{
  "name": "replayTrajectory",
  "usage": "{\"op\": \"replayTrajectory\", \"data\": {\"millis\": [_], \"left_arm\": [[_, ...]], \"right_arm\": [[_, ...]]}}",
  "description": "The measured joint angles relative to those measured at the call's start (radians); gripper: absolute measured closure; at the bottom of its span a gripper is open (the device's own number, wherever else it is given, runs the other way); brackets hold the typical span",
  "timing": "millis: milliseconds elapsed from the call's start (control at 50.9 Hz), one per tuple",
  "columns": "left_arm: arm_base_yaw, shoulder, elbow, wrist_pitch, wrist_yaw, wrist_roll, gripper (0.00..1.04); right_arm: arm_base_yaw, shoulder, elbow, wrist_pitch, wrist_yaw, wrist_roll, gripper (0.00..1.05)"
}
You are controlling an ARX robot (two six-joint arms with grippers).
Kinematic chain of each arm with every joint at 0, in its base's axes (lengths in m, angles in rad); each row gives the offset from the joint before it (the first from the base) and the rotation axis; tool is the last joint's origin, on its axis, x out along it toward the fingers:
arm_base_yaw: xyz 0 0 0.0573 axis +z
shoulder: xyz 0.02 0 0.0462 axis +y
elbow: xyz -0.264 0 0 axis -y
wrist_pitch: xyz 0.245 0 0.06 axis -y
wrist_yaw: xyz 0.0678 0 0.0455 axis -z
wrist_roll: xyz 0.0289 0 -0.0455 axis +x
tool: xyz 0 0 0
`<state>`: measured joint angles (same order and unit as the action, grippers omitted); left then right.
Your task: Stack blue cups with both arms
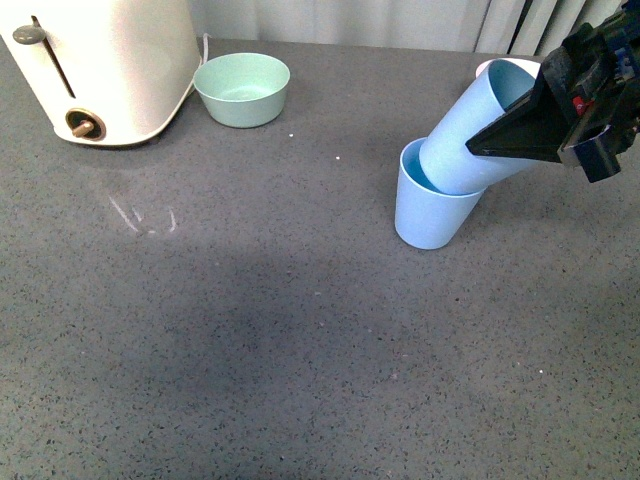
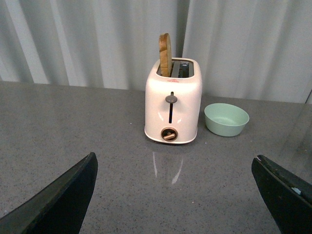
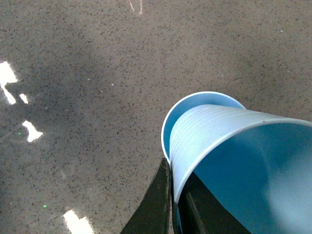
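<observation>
**Currently: Tilted Cup Entering the Standing Cup**

1. Cup positions. The standing blue cup (image 1: 428, 215) rests upright on the grey countertop (image 1: 250, 330), right of centre in the front view. The tilted blue cup (image 1: 478, 128) leans with its base inside the standing cup's mouth and its rim pointing to the upper right of the frame. The lean probably follows from the side approach of the arm. The cup needs to be brought upright before it can seat fully.

2. Right gripper (image 1: 500, 140). The jaws are clenched on the wall of the tilted cup near its rim. The right wrist view shows a finger (image 3: 155, 204) pressed against the outside of the wall. The gap is only as wide as the wall.

3. Left gripper (image 2: 174, 160). The jaws are spread wide and hold nothing. They face the toaster (image 2: 173, 105) and the mint-green bowl (image 2: 226, 119), well apart from both cups.
</observation>
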<state>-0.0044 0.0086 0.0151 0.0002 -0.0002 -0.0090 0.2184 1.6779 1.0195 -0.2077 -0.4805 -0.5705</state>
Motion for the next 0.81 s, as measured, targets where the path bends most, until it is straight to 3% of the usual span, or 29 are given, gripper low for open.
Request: {"op": "replayTrajectory", "data": {"millis": [118,275,393,511,648,668,727,805], "left_arm": [[0.000,0.000,0.000,0.000,0.000,0.000,0.09],[0.000,0.000,0.000,0.000,0.000,0.000,0.09],[0.000,0.000,0.000,0.000,0.000,0.000,0.09],[0.000,0.000,0.000,0.000,0.000,0.000,0.09],[0.000,0.000,0.000,0.000,0.000,0.000,0.09],[0.000,0.000,0.000,0.000,0.000,0.000,0.09],[0.000,0.000,0.000,0.000,0.000,0.000,0.09],[0.000,0.000,0.000,0.000,0.000,0.000,0.09]], "right_arm": [[-0.006,0.005,0.000,0.057,0.004,0.029,0.77],[-0.042,-0.011,0.000,0.103,-0.010,0.086,0.56],[-0.121,-0.097,-0.030,0.164,-0.047,0.177,0.34],[-0.257,-0.280,-0.116,0.204,-0.160,0.288,0.09],[-0.290,-0.328,-0.130,0.211,-0.164,0.343,0.09],[-0.278,-0.328,-0.150,0.258,-0.112,0.361,0.11],[-0.237,-0.347,-0.295,0.588,0.218,0.457,0.24],[-0.219,-0.402,-0.465,0.874,0.445,0.518,0.41]]}}
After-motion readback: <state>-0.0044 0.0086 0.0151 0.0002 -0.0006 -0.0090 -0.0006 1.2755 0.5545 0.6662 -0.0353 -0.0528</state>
